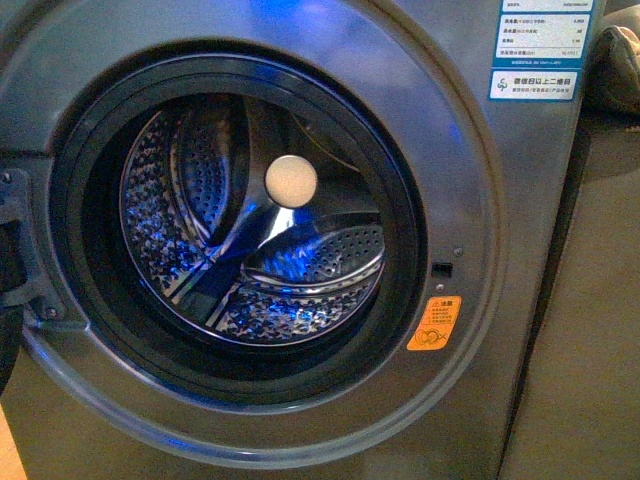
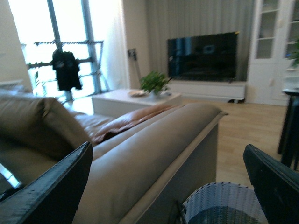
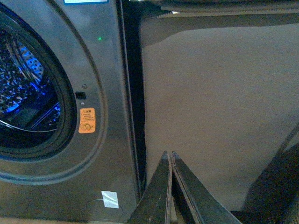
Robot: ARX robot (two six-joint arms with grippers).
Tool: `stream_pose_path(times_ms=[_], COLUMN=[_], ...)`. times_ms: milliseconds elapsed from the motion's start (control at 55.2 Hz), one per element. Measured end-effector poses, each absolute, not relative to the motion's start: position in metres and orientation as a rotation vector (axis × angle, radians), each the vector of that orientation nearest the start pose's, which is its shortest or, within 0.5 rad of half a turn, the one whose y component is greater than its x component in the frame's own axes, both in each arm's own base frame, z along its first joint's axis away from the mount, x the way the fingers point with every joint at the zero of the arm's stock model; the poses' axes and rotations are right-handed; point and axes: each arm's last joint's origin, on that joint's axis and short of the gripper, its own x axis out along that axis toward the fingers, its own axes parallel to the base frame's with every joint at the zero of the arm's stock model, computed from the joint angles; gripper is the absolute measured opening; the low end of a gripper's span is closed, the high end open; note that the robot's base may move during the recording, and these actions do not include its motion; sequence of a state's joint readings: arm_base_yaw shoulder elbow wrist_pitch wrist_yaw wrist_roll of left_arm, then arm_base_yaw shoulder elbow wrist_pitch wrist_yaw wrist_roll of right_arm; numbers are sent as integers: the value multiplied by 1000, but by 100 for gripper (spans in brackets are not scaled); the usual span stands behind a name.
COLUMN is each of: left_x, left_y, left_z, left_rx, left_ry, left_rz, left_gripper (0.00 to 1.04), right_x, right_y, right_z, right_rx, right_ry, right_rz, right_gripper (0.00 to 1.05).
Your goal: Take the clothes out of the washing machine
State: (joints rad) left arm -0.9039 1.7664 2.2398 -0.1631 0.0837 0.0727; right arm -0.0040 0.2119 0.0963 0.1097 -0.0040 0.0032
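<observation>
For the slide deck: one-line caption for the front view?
Washing machine door open, steel drum lit blue, no clothes visible inside, neither arm in frame.

Wooden floor (image 2: 247, 123), light in tone, seen in the left wrist view, with the items standing directly on it. A brown sofa (image 2: 154, 149) stands on the near part of the floor; just beside its end stands a woven basket (image 2: 224, 205), grey above and darker below. Further back, a low white coffee table (image 2: 135, 100) bears a green potted plant (image 2: 154, 83). Against the far wall, a long white TV stand (image 2: 208, 89) carries a dark television (image 2: 203, 56), and a white cabinet (image 2: 271, 51) stands at its side. In the right wrist view, the washing machine (image 3: 112, 70) reaches down to a pale strip of floor at its base.
</observation>
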Motion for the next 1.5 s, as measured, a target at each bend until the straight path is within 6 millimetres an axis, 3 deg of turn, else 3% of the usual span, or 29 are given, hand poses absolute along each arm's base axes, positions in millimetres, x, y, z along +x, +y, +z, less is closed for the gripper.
stream_pose_path(times_ms=[145,272,580,743,834,888,1087,1196,1323,1504], left_x=[215,219,225,224,223,220,201,183,170,159], left_y=[-275,-255,-157,-101,-59,-45,-27,-26,-22,-15], left_z=[557,557,556,541,513,497,442,396,342,289], left_rx=[-69,-54,27,30,12,-2,-70,-32,-15,-7], left_ry=[-324,-330,-396,-378,-321,-301,-222,-79,-34,1], left_rz=[-880,-757,-430,-271,-84,-37,17,3,-14,-4], left_gripper=[98,98,98,98,98,98,98,81,61,33], right_x=[100,98,98,98,98,98,98,98,98,98], right_y=[0,0,0,0,0,0,0,0,0,0], right_z=[181,181,166,165,165,165,165,165,165,165], right_rx=[3,3,3,3,3,3,3,3,3,3], right_ry=[23,-3,-1,2,2,2,2,2,2,2], right_rz=[0,-2,-2,-2,-2,-2,-2,-2,-1,-2], right_gripper=[2,2,2,2,2,2,2,2,2,2])
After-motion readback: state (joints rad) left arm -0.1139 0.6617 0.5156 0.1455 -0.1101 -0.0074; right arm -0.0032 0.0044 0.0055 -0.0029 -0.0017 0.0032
